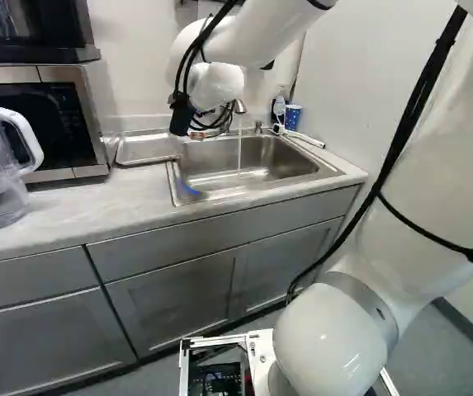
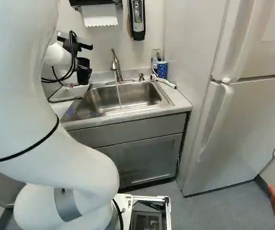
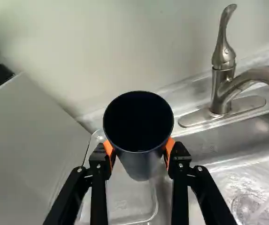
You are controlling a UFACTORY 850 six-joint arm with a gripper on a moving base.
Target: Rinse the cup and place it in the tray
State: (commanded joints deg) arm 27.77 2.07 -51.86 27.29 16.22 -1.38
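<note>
Fingers (image 3: 99, 164), one pair, with orange pads (image 3: 170, 149): closed from two sides on the black cup (image 3: 140, 164), the cup held between them. Outside the left finger: one microwave (image 1: 83, 115), on the counter (image 1: 79, 198). Below the fingers, more toward the left one: one shallow metal tray (image 3: 125, 199), the cup above it and near its sink-side edge, not set down. Progress, as judged: cup picked up, and rinsing probably done, since the cup hung away from the stream and close to the tray, though nothing visible proved it. Outstanding: a small shift over the tray, lowering, release. Between the fingers, the cup itself: plain, dark, smooth-walled, round-rimmed, narrower toward the base; mouth turned up, roughly upright; interior too dark to show drops or residue, outer wall with a dull sheen. Ahead of and outside the right finger: one brushed-metal faucet (image 3: 223, 84), lever raised. Under and beyond the right finger: one steel sink (image 3: 214, 150), wet, with a thin stream of water (image 1: 239, 153) falling into it, well apart from the cup. Farther beyond that finger: one blue patterned cup (image 2: 162, 70), standing by the wall, apart from the work.
</note>
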